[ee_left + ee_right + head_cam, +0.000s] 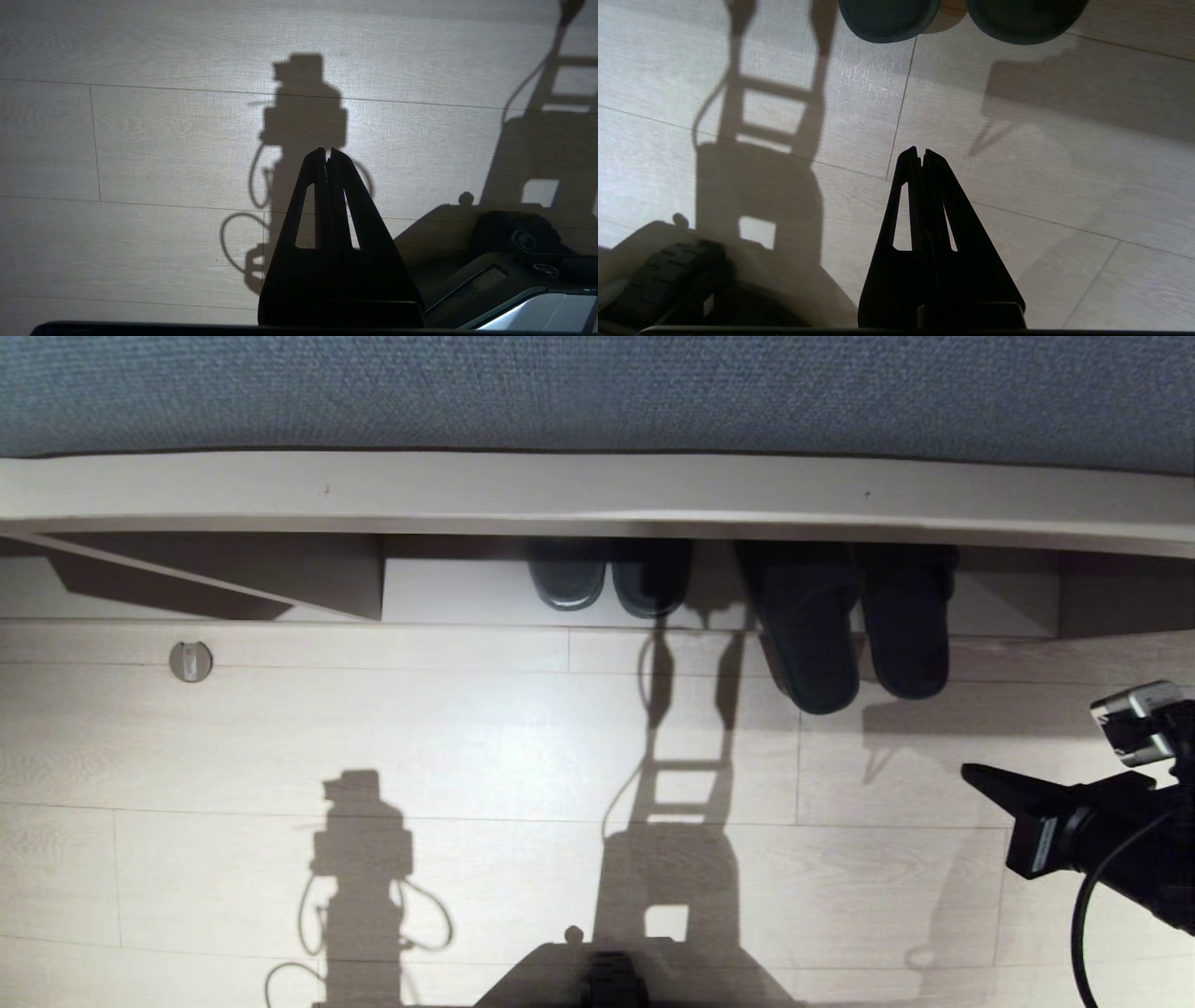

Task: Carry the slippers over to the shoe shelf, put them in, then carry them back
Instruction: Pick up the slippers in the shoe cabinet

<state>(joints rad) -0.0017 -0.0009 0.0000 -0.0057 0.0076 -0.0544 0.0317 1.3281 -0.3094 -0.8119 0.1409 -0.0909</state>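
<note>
Slippers (854, 625) overhang the shoe shelf (597, 495) edge; right pincer (921, 154) closed, empty, above bare floor (467, 737).

A glossy dark rubbery pair of slippers (611, 574) sits tucked under the ledge; a round metal doorstop (190, 661) stands on the pale plank floor (467, 737).

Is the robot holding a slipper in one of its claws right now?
No. The right claw is shut on nothing above the floor, short of the slippers. The left claw is shut and empty too.
</note>
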